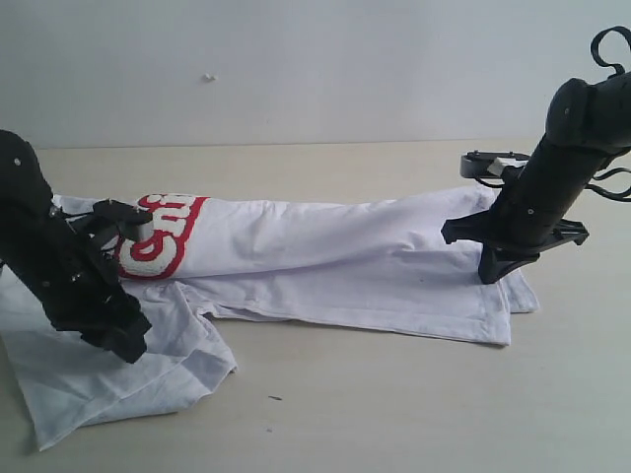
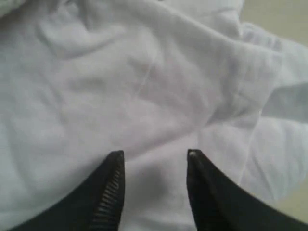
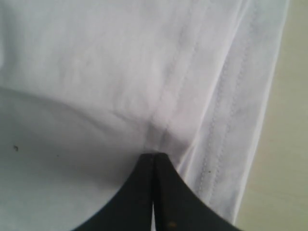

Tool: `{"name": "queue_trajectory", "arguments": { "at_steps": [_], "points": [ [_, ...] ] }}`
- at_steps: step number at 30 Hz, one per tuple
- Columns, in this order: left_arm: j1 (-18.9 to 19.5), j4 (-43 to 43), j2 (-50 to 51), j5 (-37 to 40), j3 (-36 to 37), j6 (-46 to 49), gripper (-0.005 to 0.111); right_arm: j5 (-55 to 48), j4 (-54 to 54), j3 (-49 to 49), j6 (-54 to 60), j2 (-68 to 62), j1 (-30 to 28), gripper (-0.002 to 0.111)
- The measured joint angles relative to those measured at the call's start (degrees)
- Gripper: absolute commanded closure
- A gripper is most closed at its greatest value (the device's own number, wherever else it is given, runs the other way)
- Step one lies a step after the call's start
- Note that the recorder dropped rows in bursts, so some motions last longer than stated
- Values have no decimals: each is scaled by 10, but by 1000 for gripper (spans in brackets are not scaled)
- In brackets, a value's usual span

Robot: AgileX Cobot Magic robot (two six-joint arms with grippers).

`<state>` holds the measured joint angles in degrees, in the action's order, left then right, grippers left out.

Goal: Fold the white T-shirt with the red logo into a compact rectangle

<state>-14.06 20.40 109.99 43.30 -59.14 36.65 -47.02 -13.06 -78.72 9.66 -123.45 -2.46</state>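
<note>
The shirt (image 1: 325,256) is laid out long on the bench (image 1: 394,394) — its logo (image 1: 158,241) is seen just beside the left fingers (image 2: 108,197), which are held parted over white cloth. The right fingers (image 3: 144,192) are closed — pinched on the puckered hem.

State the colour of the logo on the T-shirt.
Red with white lettering; the logo on the T-shirt shows best in the exterior view.
</note>
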Motion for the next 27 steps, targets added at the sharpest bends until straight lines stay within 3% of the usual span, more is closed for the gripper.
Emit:
{"name": "queue_trajectory", "arguments": {
  "at_steps": [3, 16, 23, 27],
  "points": [
    [-8, -5, 16, 15, 8, 5, 65, 0, 0, 0, 0, 0, 0, 108],
    [-78, -68, 30, 214, 51, -64, 71, -10, -3, 22, 0, 14, 0, 108],
    [-79, -74, 19, 217, 51, -75, 71, -10, -10, 58, 0, 31, 1, 108],
    [-76, -34, -12, 178, 38, -14, 71, -14, -9, 64, 0, 40, 1, 108]
  ]
}}
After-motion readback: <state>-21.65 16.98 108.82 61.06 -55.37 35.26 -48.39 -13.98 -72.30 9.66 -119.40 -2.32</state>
